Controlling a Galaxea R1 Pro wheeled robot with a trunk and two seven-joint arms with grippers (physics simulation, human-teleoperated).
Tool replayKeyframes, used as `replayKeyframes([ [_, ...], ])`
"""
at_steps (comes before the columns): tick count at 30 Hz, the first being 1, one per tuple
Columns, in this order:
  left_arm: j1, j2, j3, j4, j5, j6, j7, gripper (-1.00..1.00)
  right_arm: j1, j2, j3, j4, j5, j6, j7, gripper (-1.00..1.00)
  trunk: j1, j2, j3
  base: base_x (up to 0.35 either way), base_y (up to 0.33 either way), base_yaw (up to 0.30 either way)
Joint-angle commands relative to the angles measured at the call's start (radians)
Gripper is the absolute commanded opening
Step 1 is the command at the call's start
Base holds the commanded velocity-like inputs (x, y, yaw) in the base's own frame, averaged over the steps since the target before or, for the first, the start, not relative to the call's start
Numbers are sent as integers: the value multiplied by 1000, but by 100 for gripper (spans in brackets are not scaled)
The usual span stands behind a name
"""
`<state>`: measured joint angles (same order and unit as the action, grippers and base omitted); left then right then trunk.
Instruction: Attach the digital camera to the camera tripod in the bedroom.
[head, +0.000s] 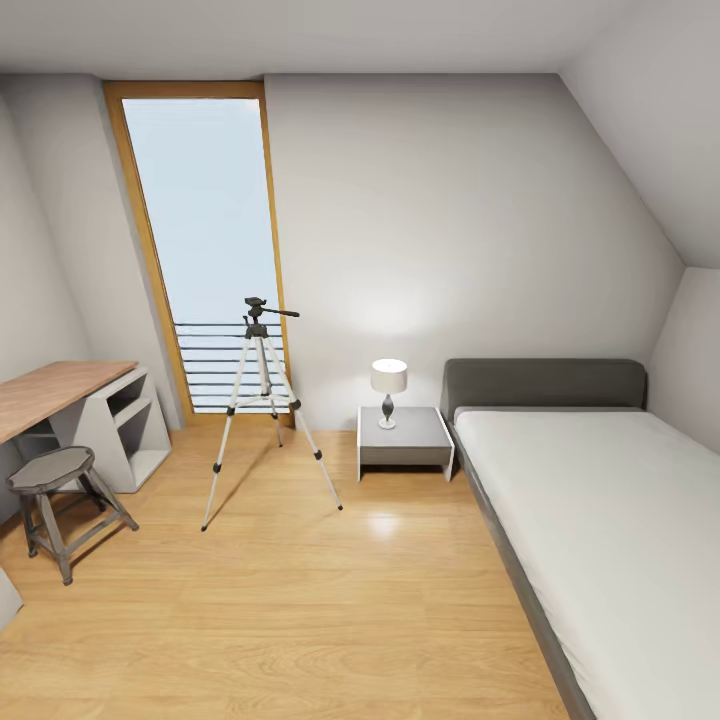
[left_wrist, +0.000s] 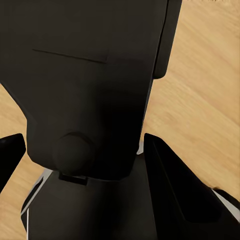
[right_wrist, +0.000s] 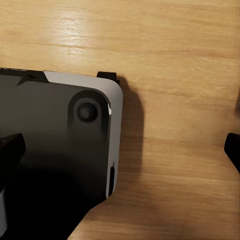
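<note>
ahead of grippers: camera tripod (head: 264, 400), upright by window (head: 205, 250)
left gripper (left_wrist: 82, 165): fingers spread
right gripper (right_wrist: 120, 155): fingers spread over floor (right_wrist: 175, 75)

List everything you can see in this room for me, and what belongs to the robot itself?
camera tripod: one, silver legs with black head, standing on the floor before the window.
window: one, wood-framed, tall, back wall.
desk: one, wood top on grey base, left wall.
stool: one, grey, beside the desk.
nightstand: one, grey, between tripod and bed.
lamp: one, white shade, lit, on the nightstand.
bed: one, grey frame with white mattress, right side.
floor: light wood.
left gripper: black fingers, over dark robot body.
right gripper: black fingertips wide apart, above the floor.
</note>
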<state>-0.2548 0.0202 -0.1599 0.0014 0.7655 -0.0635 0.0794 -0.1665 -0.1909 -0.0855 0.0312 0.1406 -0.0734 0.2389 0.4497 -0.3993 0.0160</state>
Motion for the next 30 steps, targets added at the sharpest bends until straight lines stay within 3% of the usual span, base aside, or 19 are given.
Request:
replayKeyframes([
  [1, 0, 0, -9, 0, 4, -2, 3, -100, -1, -1, -8, 3, 10, -6, 2, 100, 0, -1, 0, 0, 0, 0],
  [11, 0, 0, -9, 0, 6, 1, -4, -100, -1, -1, -8, 3, 10, -1, 2, 100, 0, -1, 0, 64, 0, 0],
  [30, 0, 0, -9, 0, 6, 29, 0, -100, -1, 3, -3, 3, 13, 0, -7, 100, 0, -1, 0, 301, 0, 0],
])
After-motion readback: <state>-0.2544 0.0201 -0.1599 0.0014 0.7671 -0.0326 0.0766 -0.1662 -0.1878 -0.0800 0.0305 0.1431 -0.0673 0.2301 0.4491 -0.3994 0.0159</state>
